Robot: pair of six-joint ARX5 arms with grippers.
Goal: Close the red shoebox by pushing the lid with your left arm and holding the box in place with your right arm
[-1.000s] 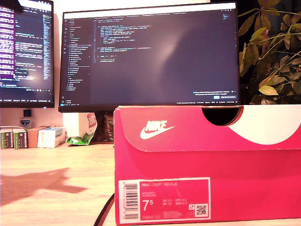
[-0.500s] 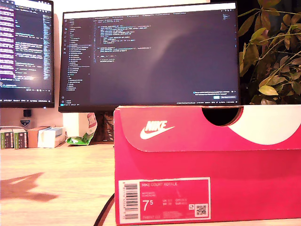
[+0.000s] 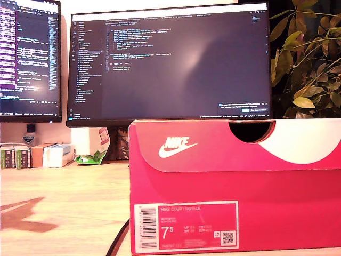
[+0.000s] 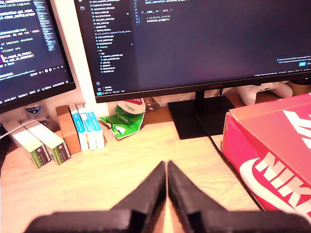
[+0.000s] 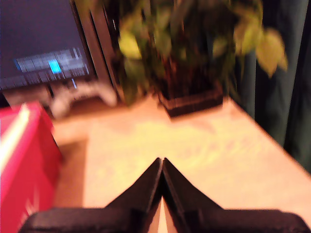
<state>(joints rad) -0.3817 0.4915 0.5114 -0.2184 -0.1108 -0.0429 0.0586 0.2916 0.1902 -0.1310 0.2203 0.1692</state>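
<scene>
Wood-grain tabletop [image 3: 64, 202] runs pale and bare across the exterior view's left, with two lit monitors standing at its far edge. The red shoebox [image 3: 234, 186] sits toward the near edge, filling the exterior view's lower right. Its lid [image 3: 213, 146] looks down and seated over the base, the front flap curving across the end panel with a white swoosh logo on it and a half-round finger notch cut into the top edge. Beyond that notch the upper face turns white. A white size label [image 3: 185, 226] with barcode, a large 7.5 and a small QR code is stuck low on the end panel. From the first wrist view the box's top and side show large white lettering.

A dark cable [image 3: 118, 240] curls out from beside the box's lower corner. Farther back sit a crumpled green and white packet [image 3: 91, 157], a row of small boxes [image 3: 34, 155] against the far edge, and the larger monitor [image 3: 170, 64] showing code. A leafy plant [image 3: 309, 58] stands behind the box at the exterior view's right.

My first gripper [image 4: 166, 187] hangs over bare wood beside the box, jaws pressed together and empty. My second gripper [image 5: 162, 182] is likewise closed on nothing, over open tabletop with the box to one side; that view is blurred.
</scene>
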